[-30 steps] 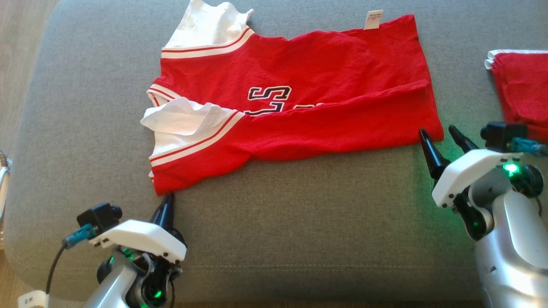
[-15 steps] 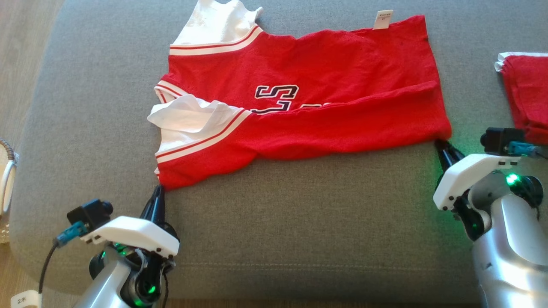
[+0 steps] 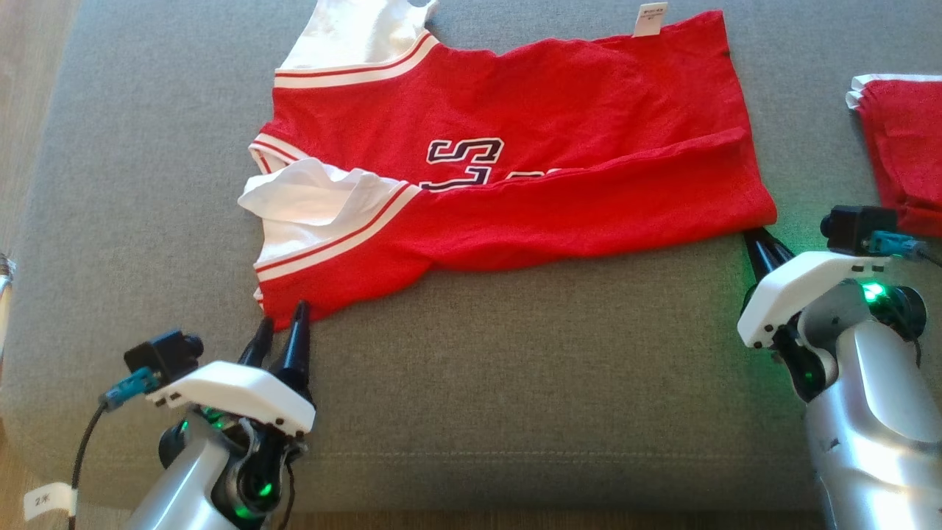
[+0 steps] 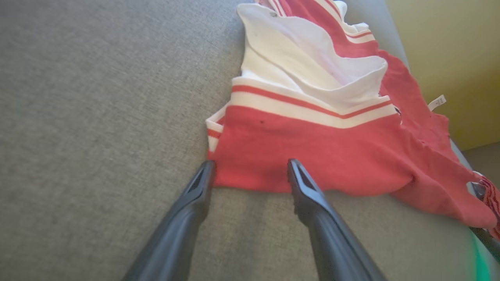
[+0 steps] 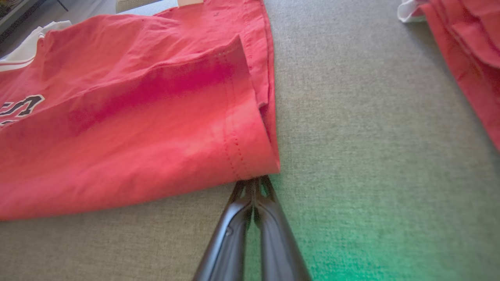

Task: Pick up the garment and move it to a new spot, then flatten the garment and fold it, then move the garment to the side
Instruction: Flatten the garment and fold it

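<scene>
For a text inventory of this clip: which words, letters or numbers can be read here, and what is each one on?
"S": a navy, white-edged letter on the chest of the red shirt; the folded-over cloth cuts off the lettering below it.
White tag at the shirt's far edge: print too small to read.
White label on the black cable by the left arm: "2", then a blurred mark.

garment [image 3: 515,110]: white sleeve [image 3: 353,33] running off the head view's top edge | lettering [image 3: 465,156]: lower part lying hidden under the garment's own fold | label [image 3: 650,19]: print showing too small to read | second red cloth [image 3: 901,147]: being cut by the right edge | right gripper [image 5: 254,180]: closed tips meeting the hem corner, not showing whether they are pinching cloth
</scene>
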